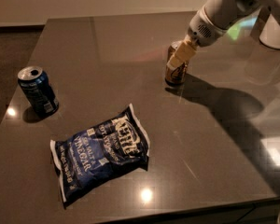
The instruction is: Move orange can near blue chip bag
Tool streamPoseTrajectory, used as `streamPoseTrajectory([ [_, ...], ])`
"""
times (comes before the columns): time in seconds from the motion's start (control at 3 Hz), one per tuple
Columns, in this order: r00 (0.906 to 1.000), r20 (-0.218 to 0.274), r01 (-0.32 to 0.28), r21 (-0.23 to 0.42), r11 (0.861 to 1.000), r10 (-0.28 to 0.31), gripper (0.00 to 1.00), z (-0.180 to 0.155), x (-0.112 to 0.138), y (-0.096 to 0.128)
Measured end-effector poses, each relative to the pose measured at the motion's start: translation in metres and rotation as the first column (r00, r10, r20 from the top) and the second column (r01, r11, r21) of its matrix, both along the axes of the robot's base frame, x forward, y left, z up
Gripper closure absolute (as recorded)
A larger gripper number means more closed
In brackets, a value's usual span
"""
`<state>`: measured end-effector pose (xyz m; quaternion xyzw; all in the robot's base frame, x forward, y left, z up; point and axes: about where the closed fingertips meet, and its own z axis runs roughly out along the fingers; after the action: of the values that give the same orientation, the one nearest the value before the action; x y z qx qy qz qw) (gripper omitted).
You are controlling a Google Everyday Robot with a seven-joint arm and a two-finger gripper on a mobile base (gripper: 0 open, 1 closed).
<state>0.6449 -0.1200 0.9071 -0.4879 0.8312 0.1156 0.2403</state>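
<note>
1 claw (178, 62) @ 1 orange can (176, 77)

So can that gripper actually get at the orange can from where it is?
Probably yes. The gripper is right at the orange can, by its top, and nothing stands between them. The blue can and the chip bag lie far off to the side.

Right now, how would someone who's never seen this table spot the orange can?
On the dark table, look toward the back right, where the robot's hand hangs. The orange can stands upright at that hand, beyond the flat blue chip bag. It is gold-orange with a dark logo, unlike the dark blue can at the left.
</note>
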Motion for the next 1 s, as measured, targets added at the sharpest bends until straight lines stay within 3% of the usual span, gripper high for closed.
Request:
streamPoseTrajectory([
  [0.33,0.9997,-0.007,-0.023,0.04,0.999,0.023,0.61,0.003,-0.007,0.003],
  [0.67,0.9973,0.0,-0.074,0.07,0.995,0.074,0.85,0.012,-0.029,0.006],
  [1.0,0.9896,0.009,-0.144,0.089,0.986,0.144,1.0,0.022,-0.064,0.009],
])
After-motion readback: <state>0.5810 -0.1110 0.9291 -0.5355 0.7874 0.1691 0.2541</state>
